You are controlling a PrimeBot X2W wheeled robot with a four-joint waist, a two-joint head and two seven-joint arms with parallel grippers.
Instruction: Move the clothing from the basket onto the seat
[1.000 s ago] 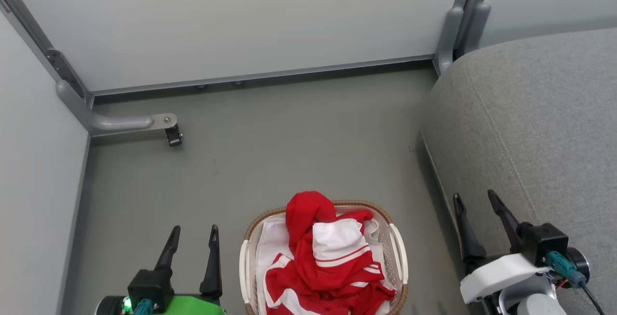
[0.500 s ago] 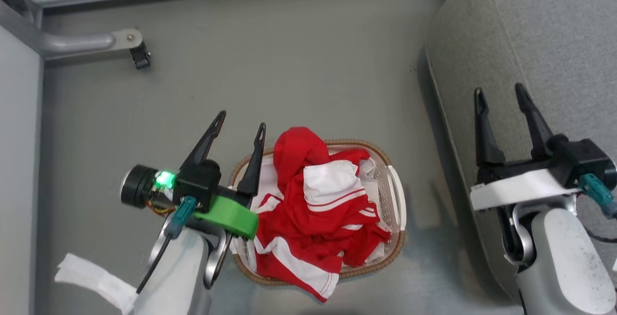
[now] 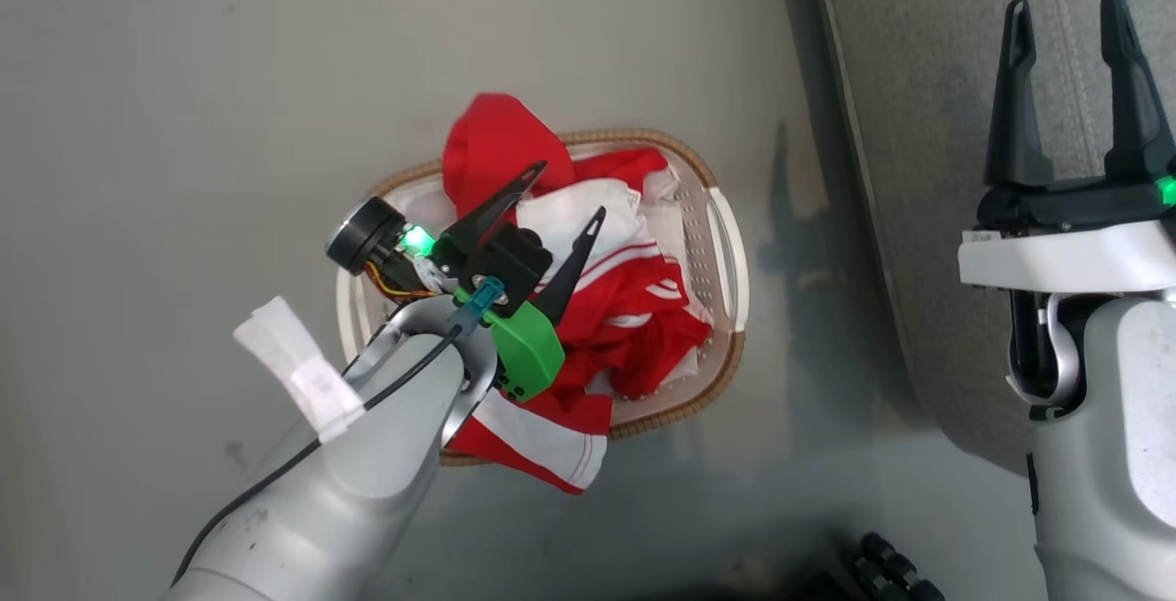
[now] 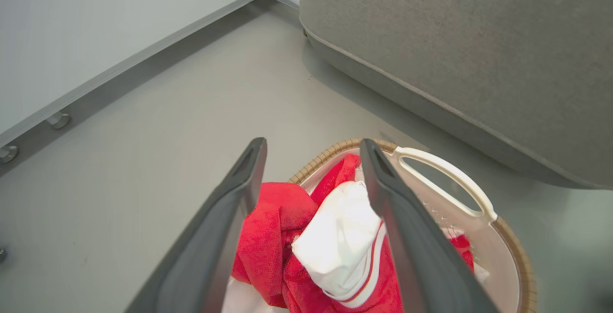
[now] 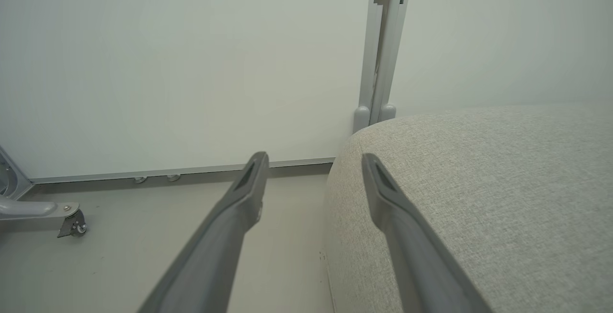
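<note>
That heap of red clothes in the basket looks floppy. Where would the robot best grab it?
Probably the raised white-and-red fold on top of the clothing, approached from above. It seems to stand proud of the basket rim, so the fingers can close around it, and the open left gripper hangs over it.

- Left pincer (image 3: pixel 571 187): two long black fingers (image 4: pixel 215 236) that taper to slotted tips, set on a black block.
- Behind the block sit a bright green bracket (image 3: pixel 528 353), a lit green lamp (image 3: pixel 418 238) and a round black cap (image 3: pixel 354 235) with orange and yellow wires (image 3: pixel 395 287).
- A teal plug (image 3: pixel 482 293) feeds a black cable (image 3: pixel 404 376) along the left forearm (image 3: pixel 367 481), which is smooth pale grey with a white tape tab (image 3: pixel 299 371).
- Right pincer (image 3: pixel 1064 2): the same black fingers, on a white bracket (image 3: pixel 1066 256).
- Right forearm (image 3: pixel 1112 454): pale grey, faintly speckled, with a curved silver yoke (image 3: pixel 1066 357).
</note>
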